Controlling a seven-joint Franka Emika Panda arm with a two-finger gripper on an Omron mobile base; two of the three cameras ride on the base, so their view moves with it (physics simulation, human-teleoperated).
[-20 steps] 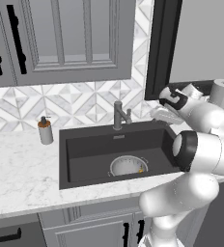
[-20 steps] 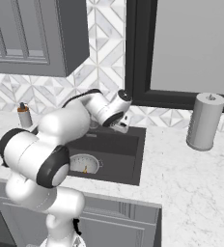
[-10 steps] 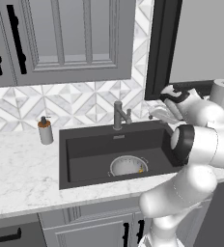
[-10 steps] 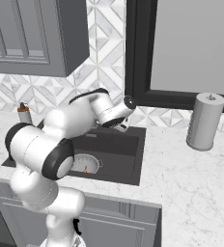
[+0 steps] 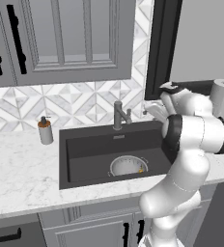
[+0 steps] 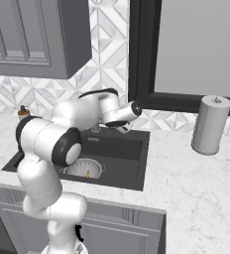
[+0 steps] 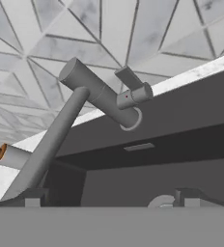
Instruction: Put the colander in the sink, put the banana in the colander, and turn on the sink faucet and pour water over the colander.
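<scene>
Two steps look done: colander (image 5: pixel 127 165) and banana (image 5: pixel 141 170) sit in the sink (image 5: pixel 85 149). Our claw (image 6: pixel 126 126) hangs open beside the sink faucet (image 5: pixel 118 115), whose small rigid lever (image 7: pixel 129 77) probably needs just a fingertip nudge.

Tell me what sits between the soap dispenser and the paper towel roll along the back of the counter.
The sink faucet, behind the sink, in the left base view.

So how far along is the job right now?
Done: colander sits in the sink, with the banana inside. In hand: the open gripper faces the faucet, apparently not touching. Left: turn the faucet on; no water shows.
</scene>
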